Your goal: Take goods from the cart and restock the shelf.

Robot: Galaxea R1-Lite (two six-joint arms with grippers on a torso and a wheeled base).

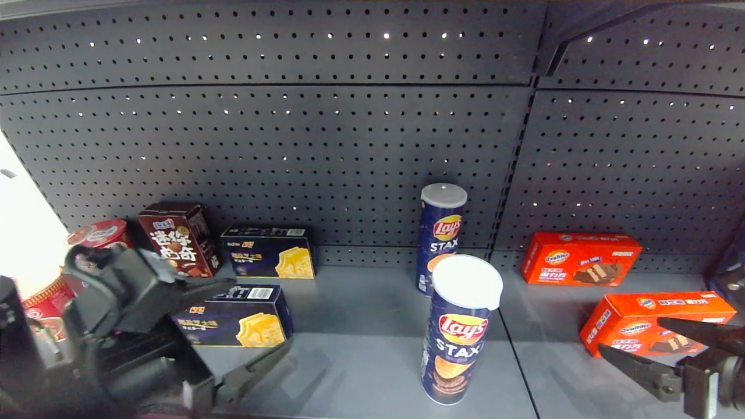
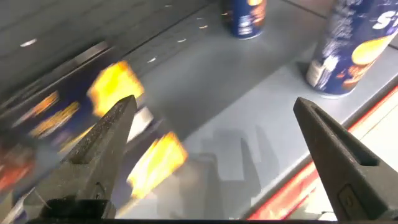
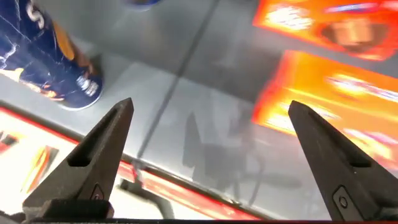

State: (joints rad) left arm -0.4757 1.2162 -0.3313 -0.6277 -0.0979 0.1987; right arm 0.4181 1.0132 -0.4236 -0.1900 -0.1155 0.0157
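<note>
On the grey shelf (image 1: 361, 349), the front chip can (image 1: 463, 331) stands upright, lid on, contents hidden. A rear chip can (image 1: 441, 235) stands just behind it. A closed orange box (image 1: 652, 323) lies to its right and a closed blue box (image 1: 241, 320) to its left. The left gripper (image 2: 214, 102), left of the can, and the right gripper (image 3: 211, 104), right of it, are both spread wide and hold nothing.

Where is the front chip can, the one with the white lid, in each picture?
Head view: the front chip can stands mid-shelf, near the front edge.
Left wrist view: it is the nearer, bigger can.
Right wrist view: it is the blue can across from the orange box.
Shared landmark: the rear chip can behind it.
</note>
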